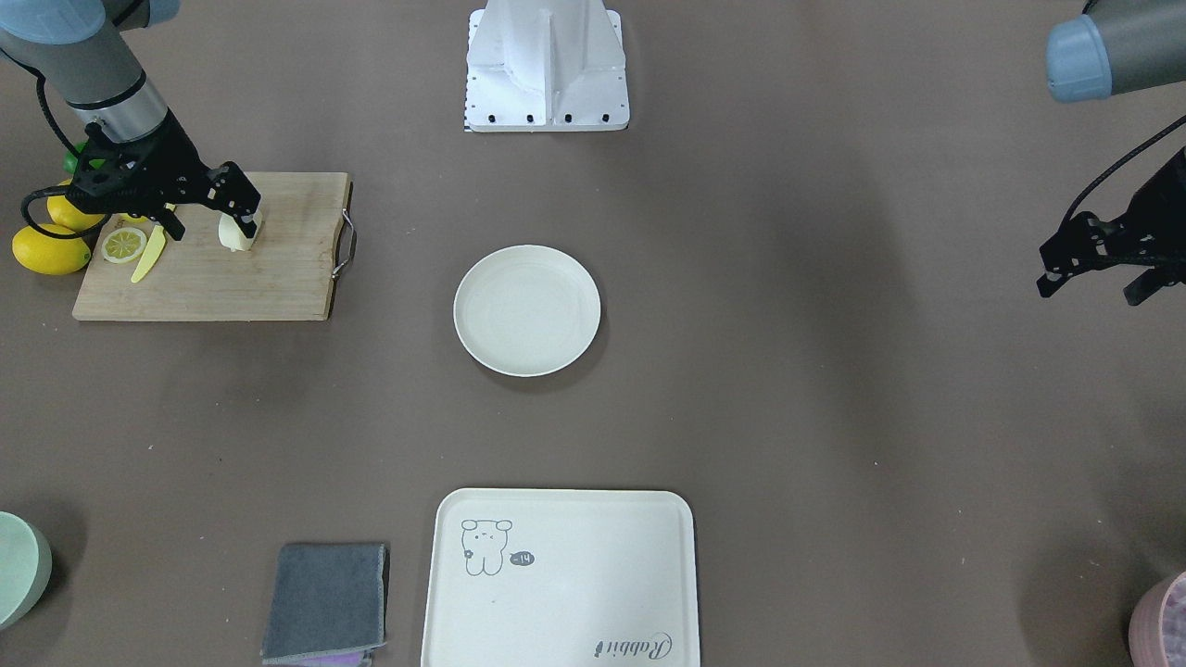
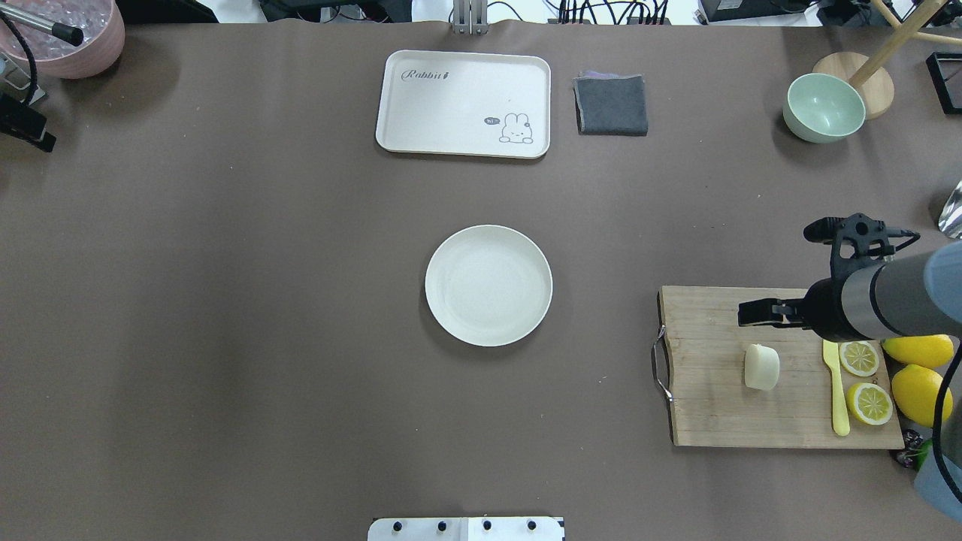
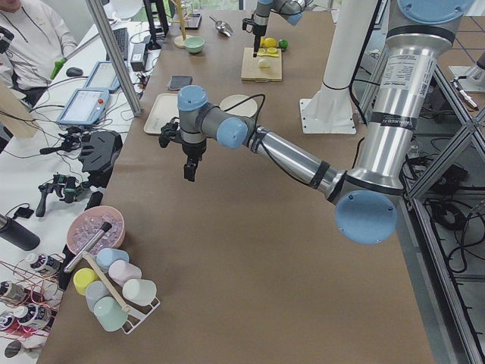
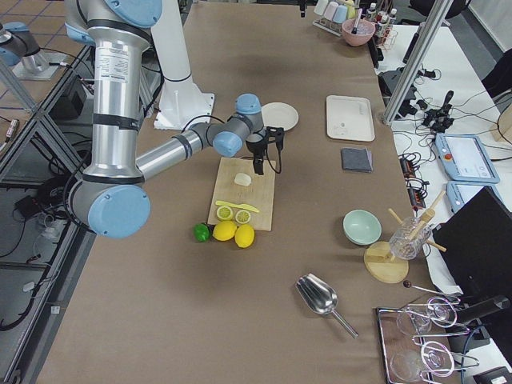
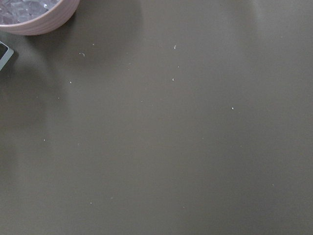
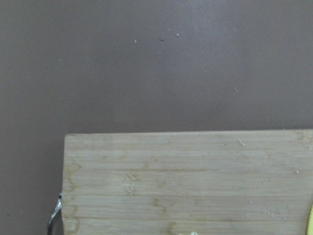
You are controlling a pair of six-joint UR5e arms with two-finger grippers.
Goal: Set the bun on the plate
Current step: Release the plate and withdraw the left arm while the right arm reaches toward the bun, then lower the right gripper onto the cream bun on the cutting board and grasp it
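The pale cream bun (image 2: 762, 367) lies on a wooden cutting board (image 2: 714, 409) at the table's right side. It also shows as the bun (image 1: 236, 239) in the front view and as a sliver at the bottom edge of the right wrist view. My right gripper (image 1: 210, 224) hangs open above the board, just over the bun and not touching it. The round off-white plate (image 2: 488, 285) sits bare at mid-table, well to the left of the board. My left gripper (image 1: 1091, 289) hovers open and holding nothing over the far left of the table.
On the board beside the bun lie a yellow knife (image 2: 838, 391) and two lemon halves (image 2: 859, 358), with whole lemons (image 2: 918, 351) past its edge. A bear tray (image 2: 462, 101), grey cloth (image 2: 611, 105), green bowl (image 2: 823, 107) and pink bowl (image 2: 68, 37) line the far side.
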